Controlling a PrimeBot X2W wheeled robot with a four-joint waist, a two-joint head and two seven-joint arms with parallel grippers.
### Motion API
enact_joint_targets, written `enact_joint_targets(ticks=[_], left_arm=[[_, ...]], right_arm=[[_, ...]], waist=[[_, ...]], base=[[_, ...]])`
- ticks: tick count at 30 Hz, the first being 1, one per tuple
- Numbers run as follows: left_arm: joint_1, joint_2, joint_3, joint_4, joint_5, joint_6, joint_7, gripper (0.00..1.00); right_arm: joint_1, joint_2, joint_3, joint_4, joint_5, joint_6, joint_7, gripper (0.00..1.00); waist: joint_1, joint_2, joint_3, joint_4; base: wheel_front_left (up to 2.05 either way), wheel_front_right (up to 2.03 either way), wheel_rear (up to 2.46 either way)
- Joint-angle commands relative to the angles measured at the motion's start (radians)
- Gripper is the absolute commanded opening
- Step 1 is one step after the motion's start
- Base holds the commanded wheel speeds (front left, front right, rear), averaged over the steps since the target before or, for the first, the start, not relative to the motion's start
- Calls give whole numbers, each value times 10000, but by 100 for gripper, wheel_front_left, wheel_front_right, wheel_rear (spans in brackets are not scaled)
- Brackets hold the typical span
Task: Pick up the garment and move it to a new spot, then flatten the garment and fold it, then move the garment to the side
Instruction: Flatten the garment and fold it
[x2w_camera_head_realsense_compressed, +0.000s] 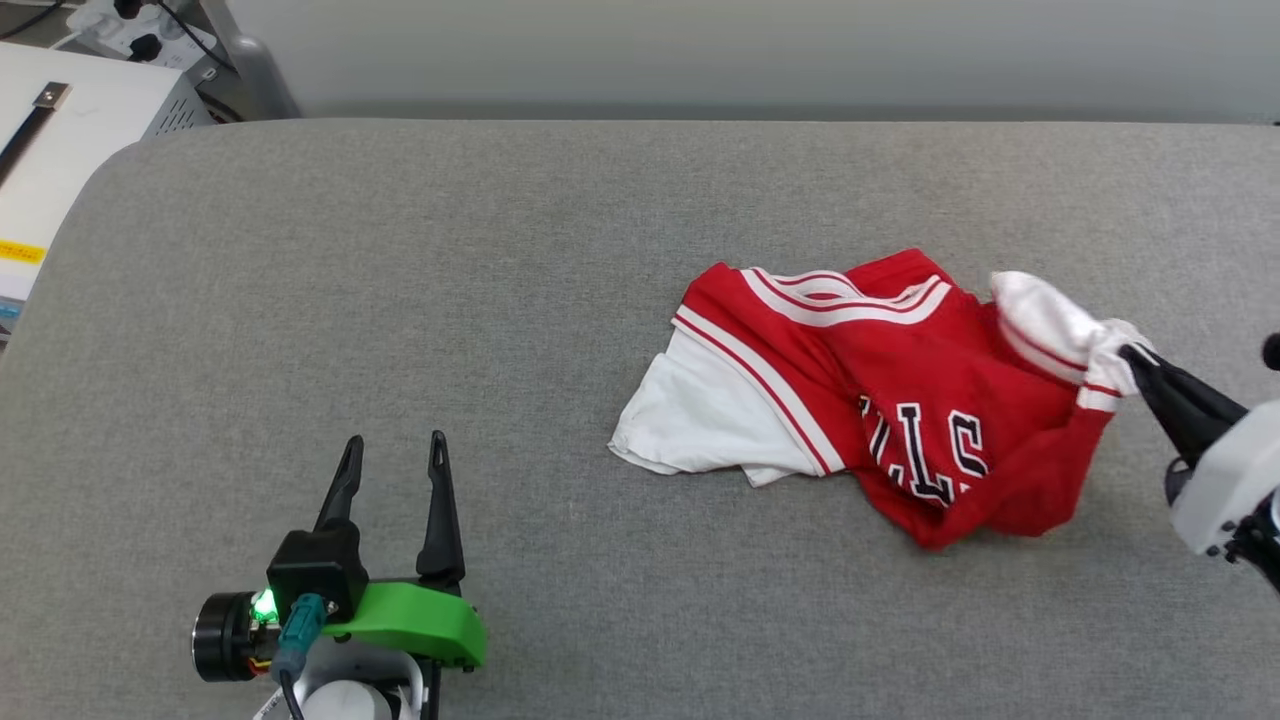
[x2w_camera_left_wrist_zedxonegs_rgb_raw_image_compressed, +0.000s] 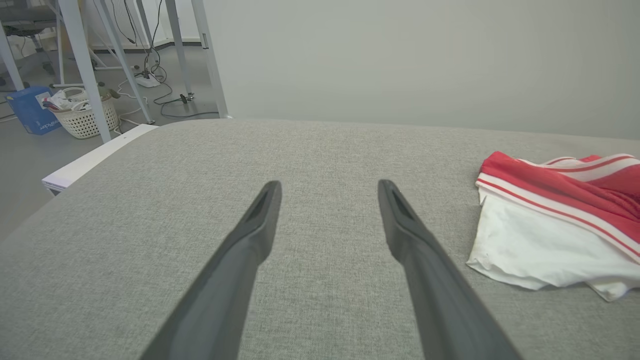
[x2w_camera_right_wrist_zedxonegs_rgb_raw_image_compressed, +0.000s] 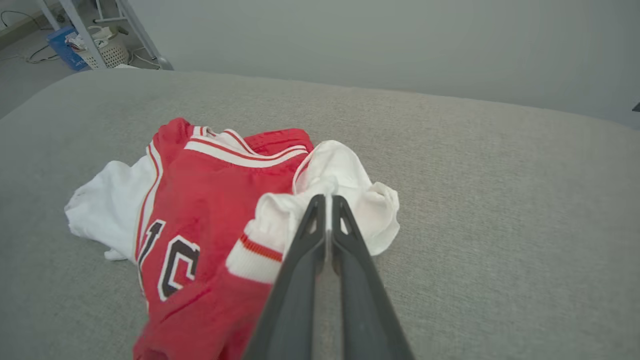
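Red-and-white cloth first, from the head view: find the garment (x2w_camera_head_realsense_compressed: 880, 400) heaped right of centre on the padded table (x2w_camera_head_realsense_compressed: 400, 250), lettering up, with the flat sleeve (x2w_camera_head_realsense_compressed: 700, 420) spread toward the left. Note the right gripper (x2w_camera_head_realsense_compressed: 1135, 355) pressed together on the pinched sleeve (x2w_camera_head_realsense_compressed: 1040, 315) at the heap's right edge. Lift slowly and, by judgement, high enough to hang the body free before carrying it across, to avoid dragging more creases in.

From the left wrist view: see the left gripper (x2w_camera_left_wrist_zedxonegs_rgb_raw_image_compressed: 327, 187) spread wide, holding nothing, above bare table with the flat sleeve near on its right. Leave it clear of the carrying path.

From the right wrist view: check the pinch, made at the very tips on a thin white fold just beside the striped cuff. Judge it shallow, so avoid jerks.
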Motion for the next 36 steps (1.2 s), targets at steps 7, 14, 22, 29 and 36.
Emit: enact_joint_targets(ticks=[7, 14, 22, 29, 36], left_arm=[[-94, -37, 60, -16, 57, -47, -57, 100], [-142, -37, 78, 43, 29, -35, -57, 100], [-537, 48, 417, 16, 169, -464, -57, 100], [-1970, 688, 377, 407, 210, -1271, -57, 100], [-4170, 1400, -888, 1250, -201, -1670, 897, 100]], right_arm=[[1234, 292, -1941, 2560, -181, -9, -510, 0], [1763, 996, -1860, 3815, -189, -9, -219, 0], [1456, 1348, -2563, 3793, -1184, -9, -2475, 100], [1672, 2595, -4500, 1853, -3839, -9, -3141, 100], [2485, 4277, -5239, -672, -5770, -9, -3152, 100]], waist=[[-1, -1, 323, -37], [-1, -1, 382, 125], [-1, -1, -59, -20], [-1, -1, -285, -305], [-1, -1, -135, -539]], base=[[0, 0, 0], [0, 0, 0], [0, 0, 0], [0, 0, 0], [0, 0, 0]])
